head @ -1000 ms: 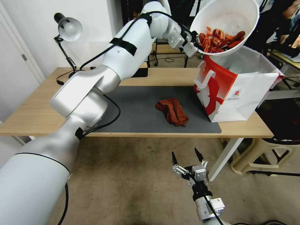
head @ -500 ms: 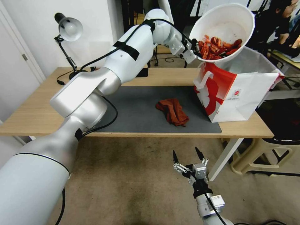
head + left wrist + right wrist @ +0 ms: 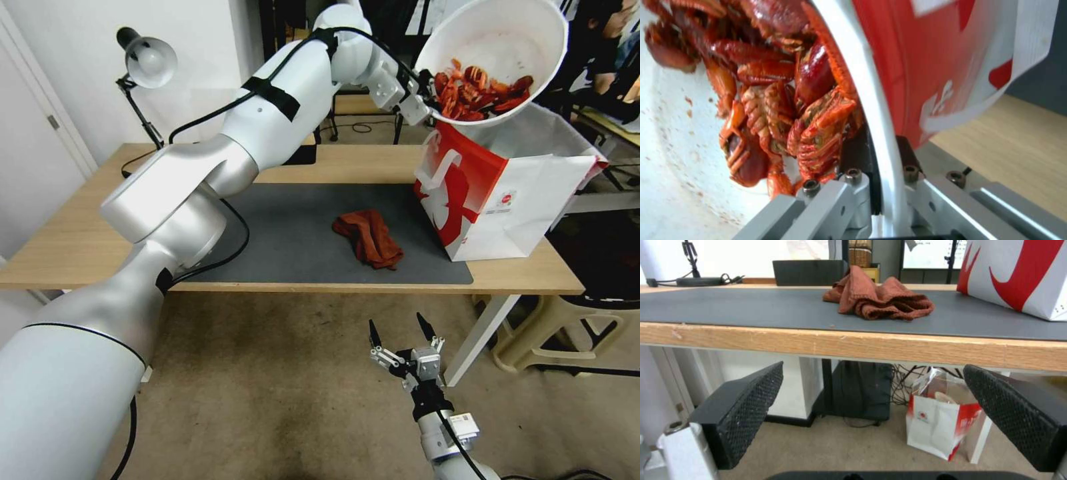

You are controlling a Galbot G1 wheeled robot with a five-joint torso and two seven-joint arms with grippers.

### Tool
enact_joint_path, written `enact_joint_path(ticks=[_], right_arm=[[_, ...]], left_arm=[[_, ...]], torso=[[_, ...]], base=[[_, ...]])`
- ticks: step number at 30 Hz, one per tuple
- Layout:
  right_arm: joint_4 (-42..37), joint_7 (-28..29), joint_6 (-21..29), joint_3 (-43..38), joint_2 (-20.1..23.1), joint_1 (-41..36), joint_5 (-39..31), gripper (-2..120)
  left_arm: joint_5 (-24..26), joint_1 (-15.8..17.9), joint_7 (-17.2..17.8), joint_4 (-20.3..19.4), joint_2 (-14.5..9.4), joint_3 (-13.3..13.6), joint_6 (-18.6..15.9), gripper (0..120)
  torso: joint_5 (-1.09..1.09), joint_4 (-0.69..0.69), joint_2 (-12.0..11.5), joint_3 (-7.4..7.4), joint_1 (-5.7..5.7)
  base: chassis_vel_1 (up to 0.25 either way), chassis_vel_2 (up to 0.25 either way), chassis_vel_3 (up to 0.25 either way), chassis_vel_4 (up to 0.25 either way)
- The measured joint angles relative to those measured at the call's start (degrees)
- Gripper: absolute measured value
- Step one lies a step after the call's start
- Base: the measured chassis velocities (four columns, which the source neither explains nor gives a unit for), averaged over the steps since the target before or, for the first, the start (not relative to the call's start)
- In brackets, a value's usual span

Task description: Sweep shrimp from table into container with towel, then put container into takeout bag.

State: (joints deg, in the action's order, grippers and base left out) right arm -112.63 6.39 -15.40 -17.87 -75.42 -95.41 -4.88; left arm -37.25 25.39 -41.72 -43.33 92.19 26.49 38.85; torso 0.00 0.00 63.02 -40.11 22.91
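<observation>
My left gripper (image 3: 425,105) is shut on the rim of the white container (image 3: 500,40) and holds it tilted in the air above the open top of the takeout bag (image 3: 513,200). The red-orange shrimp (image 3: 480,90) lie heaped at the low side of the container. In the left wrist view the rim (image 3: 871,100) sits pinched in my left gripper (image 3: 880,151), with shrimp (image 3: 773,100) right beside it and the bag's red panel (image 3: 916,50) behind. The rust-red towel (image 3: 369,237) lies crumpled on the grey mat of the table (image 3: 73,247). My right gripper (image 3: 399,331) hangs open below the table's front edge.
A desk lamp (image 3: 147,63) stands at the table's far left and a black box (image 3: 300,155) at its back edge. A beige stool (image 3: 567,333) stands beside the table's right leg. Under the table sits a small paper bag (image 3: 942,426).
The container in my left gripper dipped toward the bag's mouth, then rose again and shifted a little to the right. The right arm, towel and bag stayed put.
</observation>
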Motion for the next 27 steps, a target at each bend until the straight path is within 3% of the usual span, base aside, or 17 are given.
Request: enact_joint_path(ticks=[18,20,23,27], right_arm=[[-0.21,0.21,0.69,-0.17,0.34,0.44,-0.25,100],[-0.23,0.22,0.69,-0.18,0.34,0.44,-0.26,100],[-0.27,0.24,0.69,-0.19,0.34,0.47,-0.29,100],[-0.27,0.24,0.69,-0.15,0.35,0.72,-0.37,100]], left_arm=[[-0.62,-0.85,0.38,-2.95,-0.05,4.24,0.01,0],[-0.68,-0.81,0.38,-3.02,-0.05,4.44,-0.01,3],[-0.81,-0.55,0.45,-3.2,-0.05,5.09,-0.08,19],[-0.88,-0.44,0.75,-3.22,-0.05,5.45,-0.28,32]], torso=[[0.0,0.0,0.0,0.0,0.0],[0.0,0.0,0.0,0.0,0.0],[0.0,0.0,0.0,0.0,0.0],[0.0,0.0,0.0,0.0,0.0]], base=[[0.0,0.0,0.0,0.0],[0.0,0.0,0.0,0.0],[0.0,0.0,0.0,0.0],[0.0,0.0,0.0,0.0]])
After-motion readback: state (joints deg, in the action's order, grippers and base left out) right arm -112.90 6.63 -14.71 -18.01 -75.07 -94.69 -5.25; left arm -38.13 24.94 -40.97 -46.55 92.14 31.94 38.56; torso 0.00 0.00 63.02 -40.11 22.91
